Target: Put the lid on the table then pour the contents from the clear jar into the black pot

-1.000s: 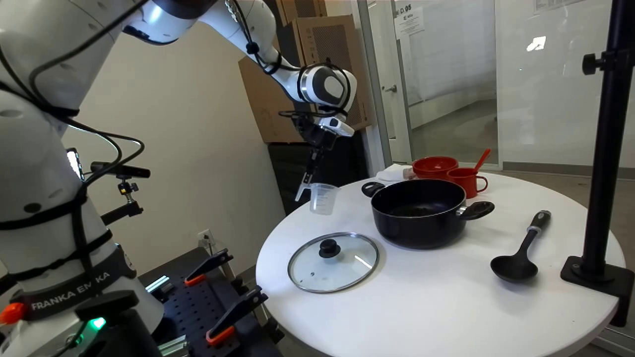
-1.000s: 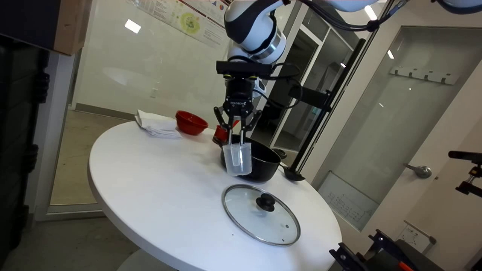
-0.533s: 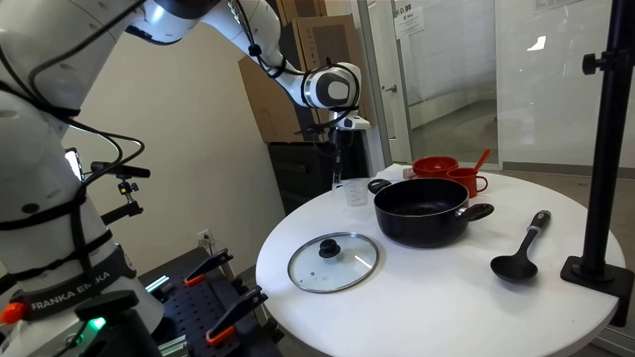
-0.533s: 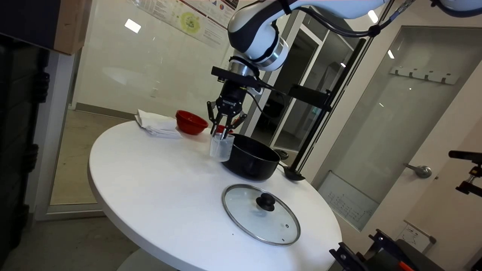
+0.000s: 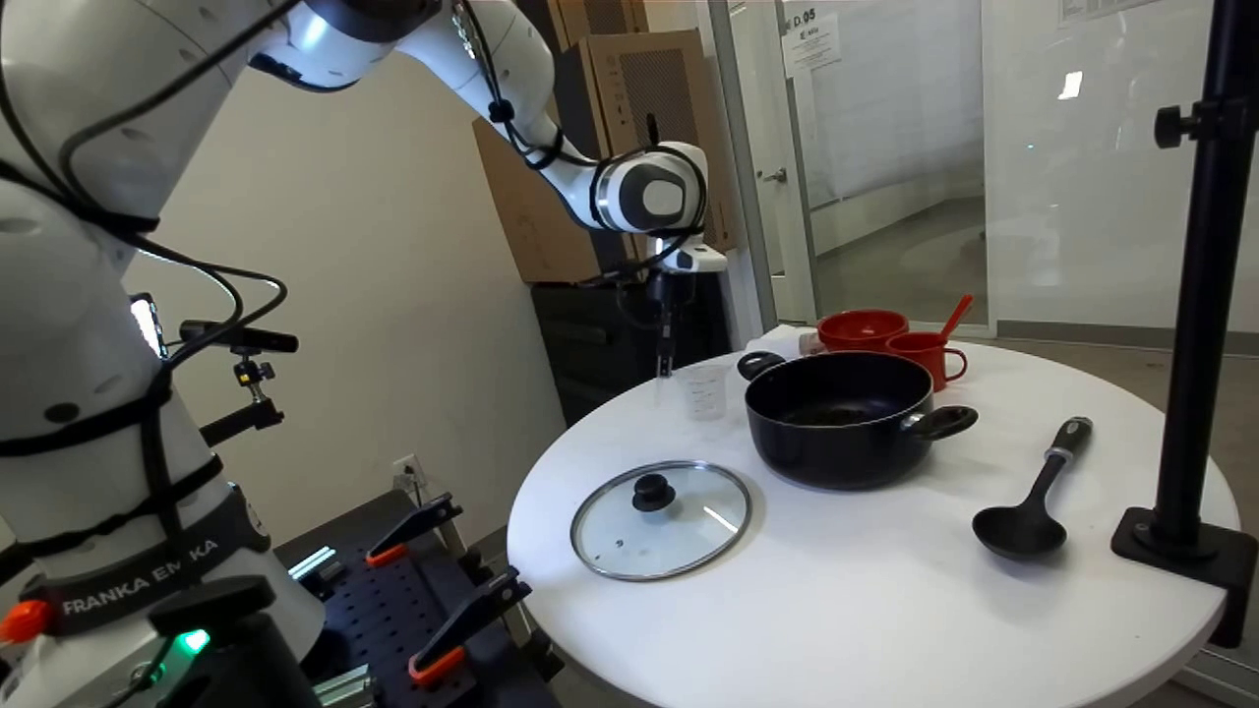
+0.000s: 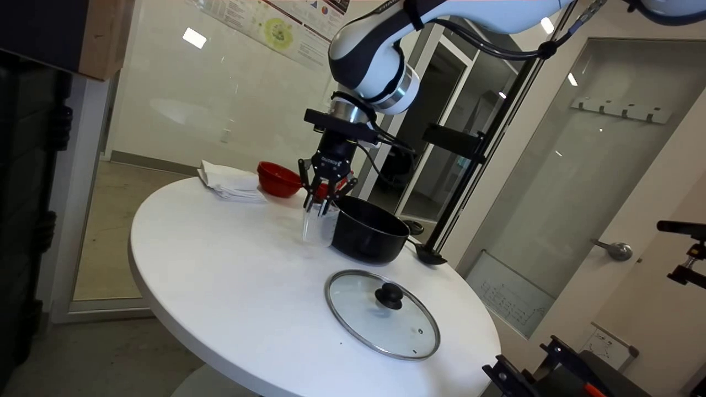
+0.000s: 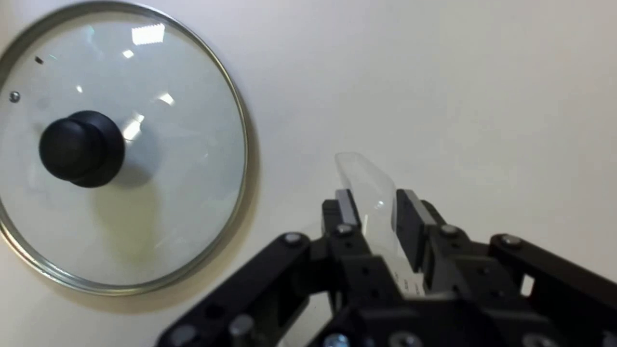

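Note:
My gripper point(image 5: 665, 368) points down and is shut on the handle of the clear jar point(image 5: 706, 395). In the wrist view the handle point(image 7: 368, 188) fills the gap between the fingertips point(image 7: 377, 212). The jar point(image 6: 319, 230) is upright beside the black pot point(image 6: 369, 238), at or just above the table; I cannot tell if it touches. Its contents cannot be made out. The pot point(image 5: 836, 454) stands uncovered on the white table point(image 5: 846, 590). The glass lid point(image 5: 639, 536) lies flat on the table, knob up; it also shows in the wrist view point(image 7: 183, 193).
A red bowl point(image 5: 870, 334) and a red cup point(image 5: 920, 359) with a red utensil stand behind the pot. White folded cloths point(image 6: 231, 184) lie near them. A black ladle point(image 5: 1028, 521) lies at the right, near a black pole point(image 5: 1185, 393) clamped to the table edge.
My gripper has carried the jar away from the lid to beside the pot, turned it upright and lowered it slightly. The pot has shifted and turned a little. The lid has not moved.

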Tool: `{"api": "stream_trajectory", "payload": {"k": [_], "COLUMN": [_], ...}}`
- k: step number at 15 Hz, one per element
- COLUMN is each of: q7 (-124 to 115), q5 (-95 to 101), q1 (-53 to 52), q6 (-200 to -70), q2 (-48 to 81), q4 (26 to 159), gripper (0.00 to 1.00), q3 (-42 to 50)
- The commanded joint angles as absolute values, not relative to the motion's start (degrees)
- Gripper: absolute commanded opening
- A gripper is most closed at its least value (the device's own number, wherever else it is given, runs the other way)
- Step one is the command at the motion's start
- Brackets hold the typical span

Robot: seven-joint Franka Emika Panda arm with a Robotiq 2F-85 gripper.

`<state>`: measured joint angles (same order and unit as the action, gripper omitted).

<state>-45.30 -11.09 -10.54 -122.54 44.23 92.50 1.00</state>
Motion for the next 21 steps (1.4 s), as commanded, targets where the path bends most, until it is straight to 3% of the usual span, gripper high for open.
{"api": "stream_trajectory", "payload": {"k": [1, 8, 9, 11, 17, 20, 21], "q7": [-45.9, -44.7, -44.6, -44.4, -41.6, -38.6, -40.9], "q5": [-10.0, -9.3, -9.4, -9.5, -11.6, -12.7, -11.9], "q1": [-11.3, -12.3, -12.2, -12.1, -10.1, -8.8, -10.5], "q6": [-117.5, -116.1, -116.2, -116.0, -110.3, -96.6, -102.8], "q2": [46.7, 49.1, 48.9, 48.5, 46.5, 44.6, 46.8], "q4": [92.7, 92.8, 93.1, 93.3, 93.7, 91.9, 92.1], "gripper": [0.06, 0.06, 0.51, 0.57, 0.99, 1.00, 1.00], "q3": [0.9, 0.8, 0.7, 0.6, -1.3, -2.4, -0.9]}}
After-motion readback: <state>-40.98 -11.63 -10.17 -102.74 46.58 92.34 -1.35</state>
